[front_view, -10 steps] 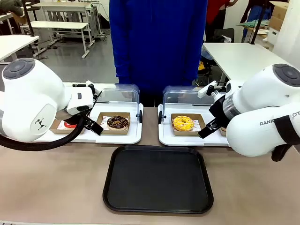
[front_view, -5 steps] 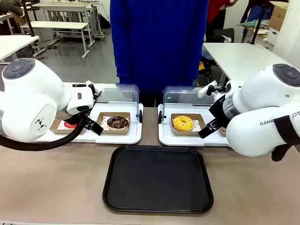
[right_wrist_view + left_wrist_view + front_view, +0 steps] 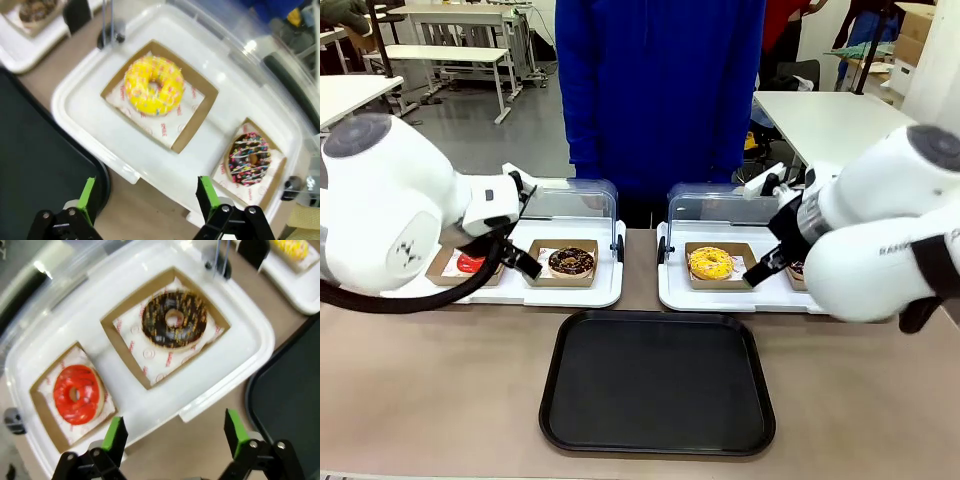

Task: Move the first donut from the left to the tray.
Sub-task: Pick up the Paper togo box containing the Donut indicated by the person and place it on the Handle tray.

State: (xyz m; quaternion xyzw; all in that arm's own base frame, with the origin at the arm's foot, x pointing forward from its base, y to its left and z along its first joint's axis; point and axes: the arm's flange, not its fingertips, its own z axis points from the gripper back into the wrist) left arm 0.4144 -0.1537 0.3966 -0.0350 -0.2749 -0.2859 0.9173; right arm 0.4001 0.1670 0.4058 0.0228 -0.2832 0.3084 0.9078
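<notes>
The first donut from the left [image 3: 77,392], a ring with glossy red icing, lies in a brown cardboard tray at the left end of a white display tray [image 3: 150,412]. From the front it [image 3: 470,263] peeks out beside my left arm. My left gripper [image 3: 175,436] hangs open above the display tray's near rim, right of the red donut, with nothing between its green pads. The black tray [image 3: 658,380] lies flat in the middle of the table, nearer me. My right gripper [image 3: 149,197] is open above the other display tray's near edge, holding nothing.
A chocolate donut [image 3: 174,320] sits beside the red one. A yellow donut [image 3: 153,85] and a dark sprinkled donut [image 3: 249,157] lie in the right display tray [image 3: 85,97]. Clear lids [image 3: 575,205] stand raised behind both trays. A person in blue [image 3: 660,100] stands at the far side.
Both arms have risen slightly and drawn back a little, so more of the red donut shows from the front. Both grippers stay open and nothing was picked up.
</notes>
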